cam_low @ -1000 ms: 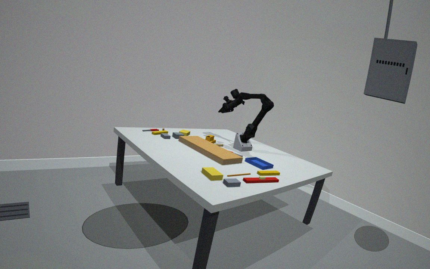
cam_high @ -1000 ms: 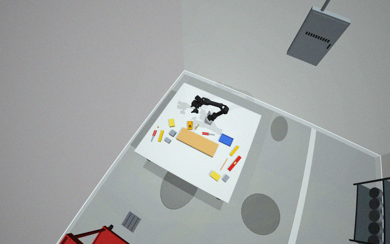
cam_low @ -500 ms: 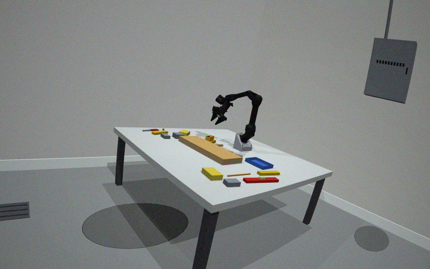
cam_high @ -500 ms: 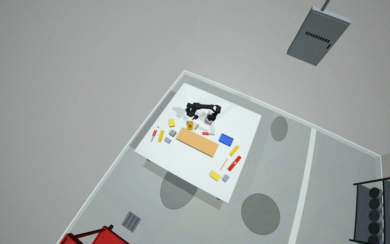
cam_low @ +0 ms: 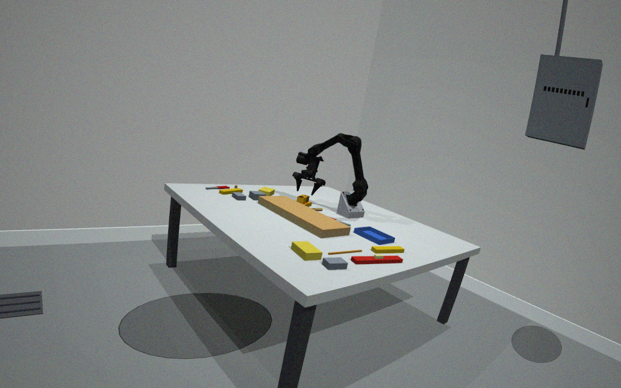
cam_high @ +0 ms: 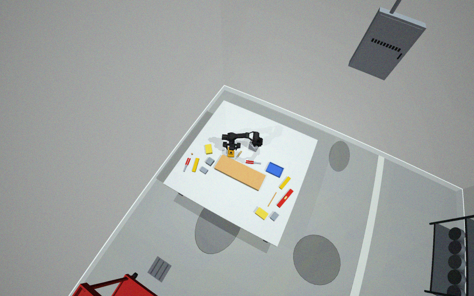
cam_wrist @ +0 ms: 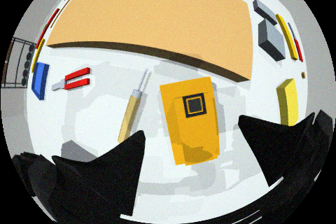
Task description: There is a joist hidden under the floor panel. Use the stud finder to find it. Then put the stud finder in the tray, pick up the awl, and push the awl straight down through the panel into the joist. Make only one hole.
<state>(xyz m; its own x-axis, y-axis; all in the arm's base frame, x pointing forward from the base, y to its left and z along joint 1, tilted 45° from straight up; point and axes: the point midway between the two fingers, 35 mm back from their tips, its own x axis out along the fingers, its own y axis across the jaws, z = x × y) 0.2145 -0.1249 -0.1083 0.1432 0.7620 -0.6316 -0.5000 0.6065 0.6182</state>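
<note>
The orange stud finder (cam_high: 230, 154) (cam_low: 303, 198) (cam_wrist: 196, 133) lies flat on the table, its dark square window facing up. My gripper (cam_high: 231, 149) (cam_low: 305, 193) (cam_wrist: 194, 128) is open and empty, pointing down above the stud finder, its fingers on either side in the wrist view. The awl (cam_high: 239, 154) (cam_wrist: 129, 115) lies beside the stud finder, its metal tip towards the panel. The tan floor panel (cam_high: 239, 172) (cam_low: 303, 214) (cam_wrist: 157, 17) lies in front of both; I see no hole in it. The blue tray (cam_high: 275, 169) (cam_low: 374, 235) (cam_wrist: 41, 82) holds nothing. The joist is hidden.
A red-handled tool (cam_high: 249, 162) (cam_wrist: 77, 84) lies between awl and tray. Grey blocks (cam_high: 209, 161) (cam_wrist: 274, 38) and a yellow block (cam_high: 208, 149) (cam_wrist: 288, 103) lie on the stud finder's other side. A red level (cam_high: 284, 197) (cam_low: 365, 260) lies beyond the tray.
</note>
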